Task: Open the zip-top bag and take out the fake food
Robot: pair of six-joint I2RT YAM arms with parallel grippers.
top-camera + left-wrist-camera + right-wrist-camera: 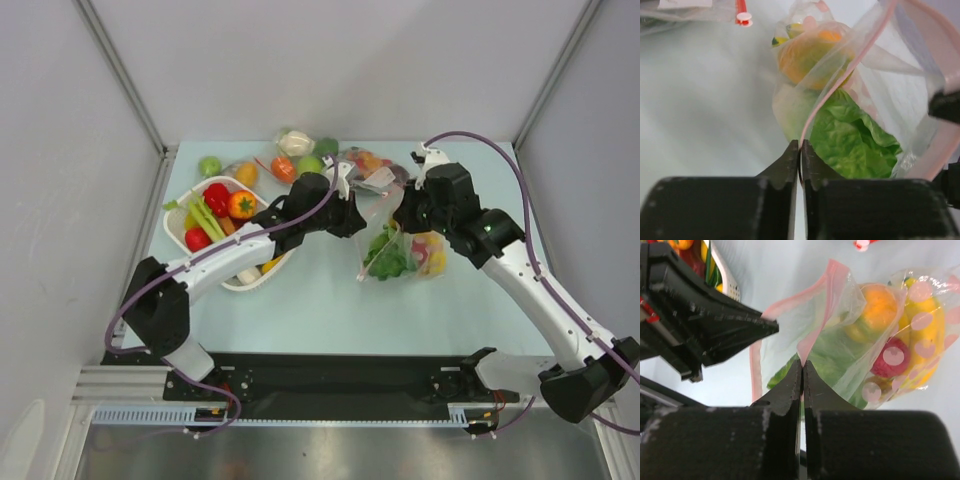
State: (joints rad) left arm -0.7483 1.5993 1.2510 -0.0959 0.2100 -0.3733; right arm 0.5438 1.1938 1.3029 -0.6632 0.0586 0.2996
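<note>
The zip-top bag (pixel 400 250) is held off the table in the middle, its pinkish zip strip (pixel 840 80) pulled apart between my grippers. Inside are a green lettuce (pixel 850 140), an orange fruit (pixel 810 52), a yellow banana bunch (pixel 927 347) and a small red piece (pixel 890 357). My left gripper (pixel 800 145) is shut on one lip of the bag's mouth. My right gripper (pixel 803 365) is shut on the other lip (pixel 822 315). In the top view the left gripper (pixel 352 215) and right gripper (pixel 408 212) face each other over the bag.
A white basket (pixel 185 215) with red peppers, a tomato and a leek stands at the left. Loose fruit and other clear bags (pixel 365 165) lie at the back. The cell's grey walls close in on both sides.
</note>
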